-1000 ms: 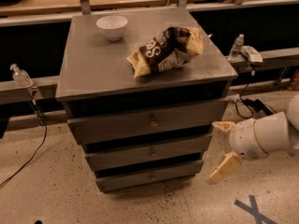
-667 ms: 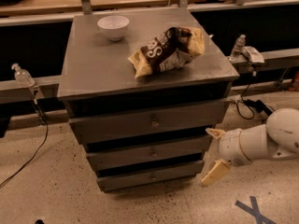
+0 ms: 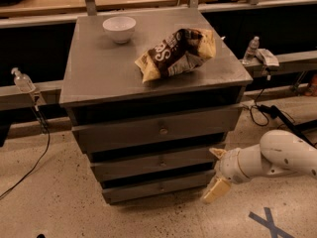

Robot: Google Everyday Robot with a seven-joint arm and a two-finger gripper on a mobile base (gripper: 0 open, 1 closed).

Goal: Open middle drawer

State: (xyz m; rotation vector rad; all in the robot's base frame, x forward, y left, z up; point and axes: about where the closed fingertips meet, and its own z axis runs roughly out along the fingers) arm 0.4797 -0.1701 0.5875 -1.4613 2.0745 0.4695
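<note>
Three drawers stack down the front of a grey wooden cabinet (image 3: 99, 78), each with a small round metal knob. The middle drawer (image 3: 133, 166) sits between the taller top drawer (image 3: 124, 133) and the shorter bottom drawer (image 3: 143, 189), and its knob (image 3: 160, 161) is at the centre of its front. It looks pushed in, with a dark gap above it.

The gripper (image 3: 217, 171) hangs low at the cabinet's right front corner, at the end of a white arm (image 3: 277, 157) that reaches in from the right. Its two cream fingers (image 3: 216, 190) are spread wide apart and hold nothing. The upper one lies just beside the right end of the middle drawer's front, and the lower one is down by the bottom drawer's right end. Whether either finger touches the wood cannot be told. The gripper is well to the right of the knob.

On the cabinet top, a white bowl (image 3: 119, 28) stands near the back and a crumpled brown chip bag (image 3: 176, 53) lies to its right. A blue tape cross (image 3: 270, 222) marks the speckled floor below the arm.
</note>
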